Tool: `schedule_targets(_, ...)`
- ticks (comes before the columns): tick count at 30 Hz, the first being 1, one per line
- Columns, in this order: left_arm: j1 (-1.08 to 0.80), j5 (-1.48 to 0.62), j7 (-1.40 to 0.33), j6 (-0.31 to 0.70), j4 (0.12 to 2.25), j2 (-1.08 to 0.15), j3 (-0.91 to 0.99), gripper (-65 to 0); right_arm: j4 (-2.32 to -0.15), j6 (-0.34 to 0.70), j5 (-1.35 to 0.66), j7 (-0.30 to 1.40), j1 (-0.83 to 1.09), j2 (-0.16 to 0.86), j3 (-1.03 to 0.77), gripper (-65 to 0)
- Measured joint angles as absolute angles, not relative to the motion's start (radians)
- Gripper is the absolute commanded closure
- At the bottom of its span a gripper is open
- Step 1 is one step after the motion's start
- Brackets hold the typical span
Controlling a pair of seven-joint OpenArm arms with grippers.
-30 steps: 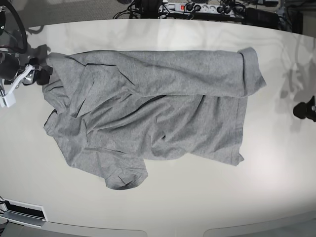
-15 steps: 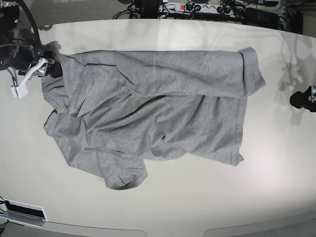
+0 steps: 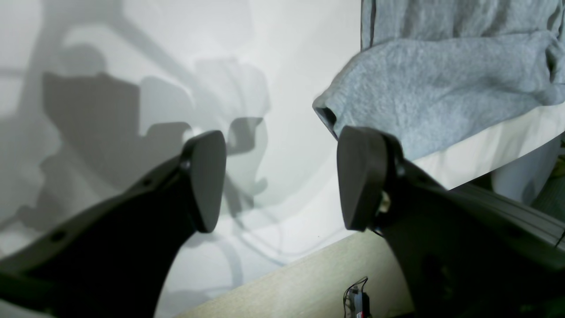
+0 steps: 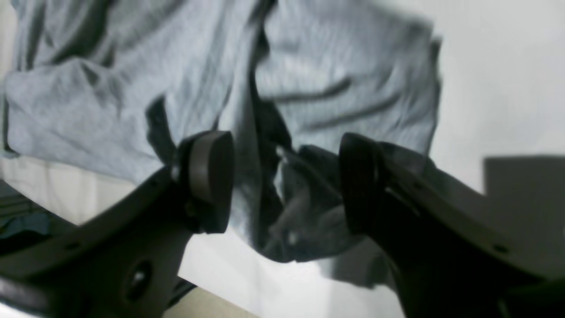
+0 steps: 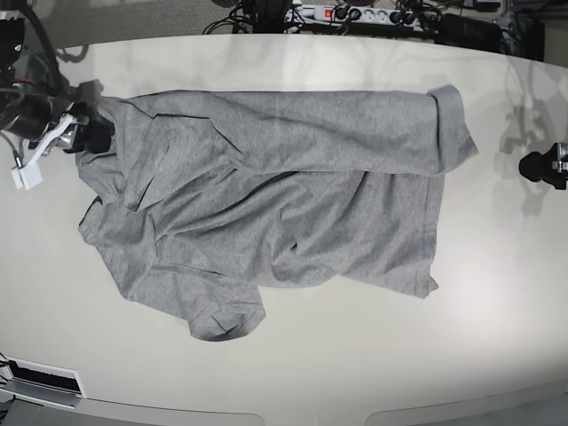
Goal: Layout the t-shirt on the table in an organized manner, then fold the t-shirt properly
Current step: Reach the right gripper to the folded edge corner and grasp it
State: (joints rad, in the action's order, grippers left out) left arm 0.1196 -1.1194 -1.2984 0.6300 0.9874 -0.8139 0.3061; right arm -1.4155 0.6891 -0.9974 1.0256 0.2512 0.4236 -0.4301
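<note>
**Kid:** On the table (image 5: 293, 373), the t-shirt (image 5: 284, 195) lies bunched up, with one side folded over itself. Is it hard to move?

**Helper:** No. It looks soft and light, so it will flop and wrinkle when you lift it. It won't break.

**Kid:** Where should you grab it?

**Helper:** Pinch an edge or a corner, not the thick middle. Your right fingers (image 4: 282, 181) are spread wide, holding nothing, right above a rumpled edge. Your left fingers (image 3: 280, 176) are spread wide too, over bare table, just beside a folded sleeve (image 3: 432, 88). Pull gently outward so it goes flat.
</note>
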Motion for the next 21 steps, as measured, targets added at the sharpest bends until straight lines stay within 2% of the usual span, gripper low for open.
schedule_targets(4, 0.12, -1.123, -1.298, 0.63, 0.987, -0.814, 0.306, -40.1, -1.417, 0.69, -1.063, 1.138, 0.253, 0.446, -0.433, -39.2)
schedule_targets(9, 0.12, -1.168, -1.298, 0.633, 0.987, -0.814, 0.306, -40.1, -1.42, 0.69, -1.269, 1.261, 0.254, 0.44, -0.433, -39.2)
schedule_targets(12, 0.119, -1.168, -1.299, 0.633, 0.987, -0.814, 0.306, -40.1, -1.435, 0.691, -1.235, 1.254, 0.252, 0.434, -0.433, -39.2)
schedule_targets(16, 0.12, -1.17, -1.297, 0.634, 0.988, -0.814, 0.307, -40.1, -1.434, 0.692, -1.043, 1.177, 0.253, 0.373, -0.433, -39.2)
schedule_targets(21, 0.12, -1.171, -1.284, 0.633, 0.987, -0.814, 0.306, -40.1, -1.434, 0.693, -1.049, 1.158, 0.245, 0.35, -0.432, -39.2)
